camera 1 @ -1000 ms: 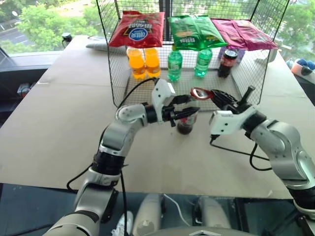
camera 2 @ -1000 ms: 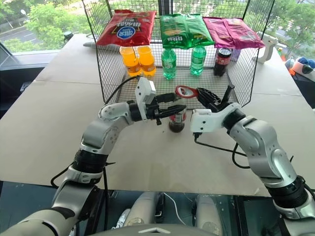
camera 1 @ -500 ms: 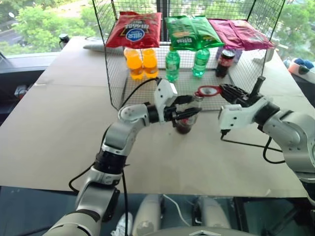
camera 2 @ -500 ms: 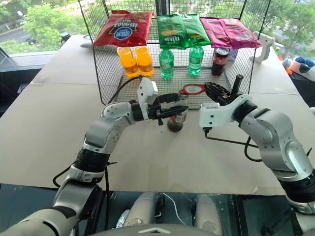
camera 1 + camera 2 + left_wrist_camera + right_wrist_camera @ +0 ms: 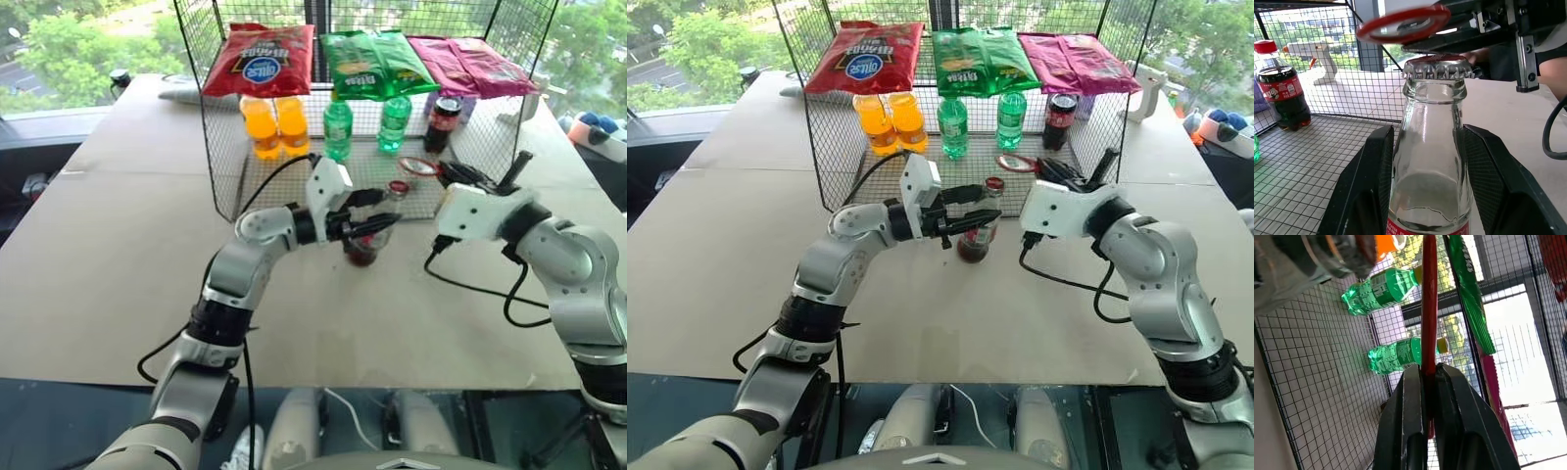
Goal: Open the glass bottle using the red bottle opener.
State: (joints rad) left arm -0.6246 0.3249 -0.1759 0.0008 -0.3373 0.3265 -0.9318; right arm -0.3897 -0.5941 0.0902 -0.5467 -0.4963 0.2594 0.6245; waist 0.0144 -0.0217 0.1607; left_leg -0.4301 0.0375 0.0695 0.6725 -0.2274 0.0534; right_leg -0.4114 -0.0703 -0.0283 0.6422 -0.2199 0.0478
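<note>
The glass bottle (image 5: 366, 243) stands upright on the table in front of the wire cage, dark liquid low in it and a crimped metal cap (image 5: 1437, 66) on top. My left gripper (image 5: 368, 212) is shut on its neck, one finger on each side, as the left wrist view shows (image 5: 1426, 129). My right gripper (image 5: 458, 177) is shut on the handle of the red bottle opener (image 5: 419, 166). The opener's oval ring (image 5: 1403, 23) hovers just above and beyond the cap, apart from it. The right wrist view shows the opener (image 5: 1429, 308) edge-on between the fingers (image 5: 1413, 396).
A wire cage (image 5: 223, 147) stands right behind the bottle, with chip bags (image 5: 260, 59) on top. Inside are orange bottles (image 5: 274, 125), green bottles (image 5: 338, 129) and a dark soda bottle (image 5: 441, 122). A black cable (image 5: 470, 286) trails over the table by my right arm.
My right gripper has rolled and lifted the opener up and to the right, so its ring has come off the bottle top and the cap now shows. The left gripper kept still.
</note>
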